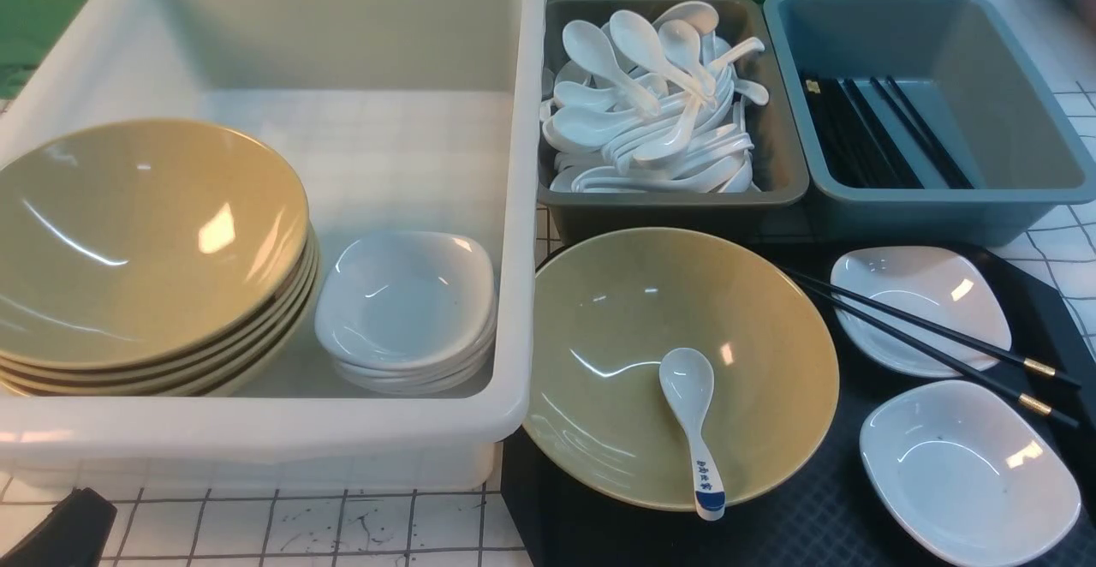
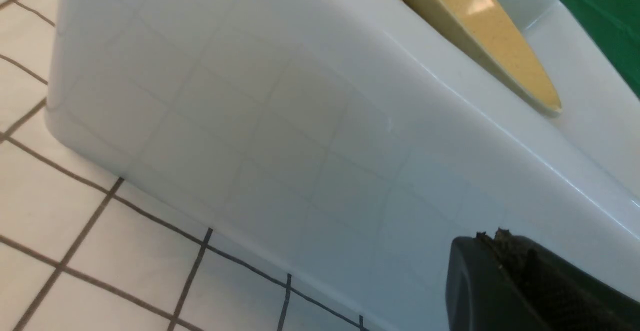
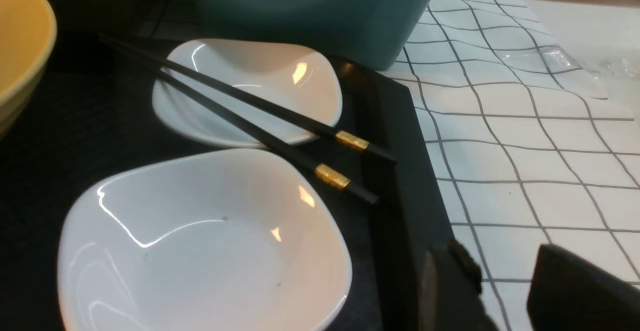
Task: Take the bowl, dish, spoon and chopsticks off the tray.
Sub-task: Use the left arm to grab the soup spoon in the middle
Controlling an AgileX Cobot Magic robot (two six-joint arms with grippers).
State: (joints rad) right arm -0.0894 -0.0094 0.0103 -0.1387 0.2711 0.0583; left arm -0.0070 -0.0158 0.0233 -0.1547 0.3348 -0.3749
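Note:
On the black tray [image 1: 822,507] stands the wide olive-yellow bowl [image 1: 625,319]. Inside it lies the white spoon [image 1: 693,421], its blue-marked handle resting on the near rim. The black chopsticks [image 1: 933,344], each with a gold band, lie across the far white dish [image 1: 920,293]. A second white dish [image 1: 967,473] sits nearer. My right gripper [image 3: 500,258] is open and empty, low over the table beside the tray's right edge [image 3: 400,171], near the chopsticks' [image 3: 260,116] thick ends. My left gripper [image 2: 492,236] is shut on nothing, close to the white tub's outer wall.
A big white tub [image 1: 342,36] on the left holds stacked olive bowls [image 1: 145,241] and stacked white dishes [image 1: 407,301]. Behind the tray stand a grey tub [image 1: 775,122] full of white spoons and a blue tub [image 1: 942,36] holding black chopsticks.

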